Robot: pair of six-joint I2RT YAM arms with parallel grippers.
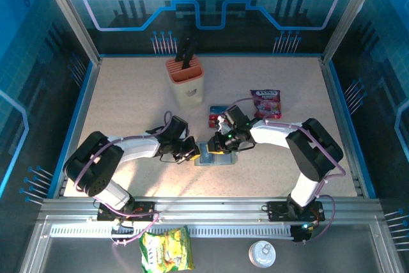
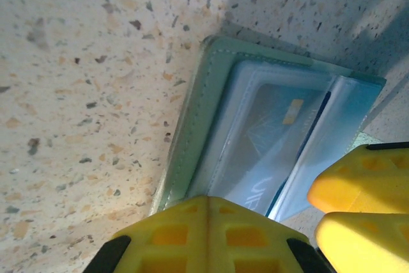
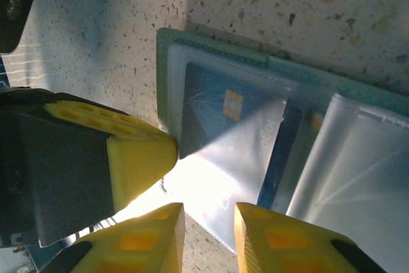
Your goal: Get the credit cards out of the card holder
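Left gripper (image 1: 192, 155), seen from above, sits at the holder's (image 1: 215, 159) nine o'clock edge. The right gripper (image 1: 216, 146) hangs over its twelve o'clock side, and loose cards (image 1: 216, 117) lie further off at twelve.

From the left wrist, the left fingers (image 2: 179, 234) are pressed together and grip nothing. Their tips bear on the open holder's (image 2: 204, 107) six o'clock rim, with a card (image 2: 275, 126) under the clear sleeve. If that pin slides off the rim, the holder would likely skate or fold.

From the right wrist, the right gripper (image 3: 208, 225) is narrowly parted and empty at the sleeve's six o'clock edge, the card (image 3: 211, 113) at twelve. Its tips could nip sleeve along with card and drag the whole holder.
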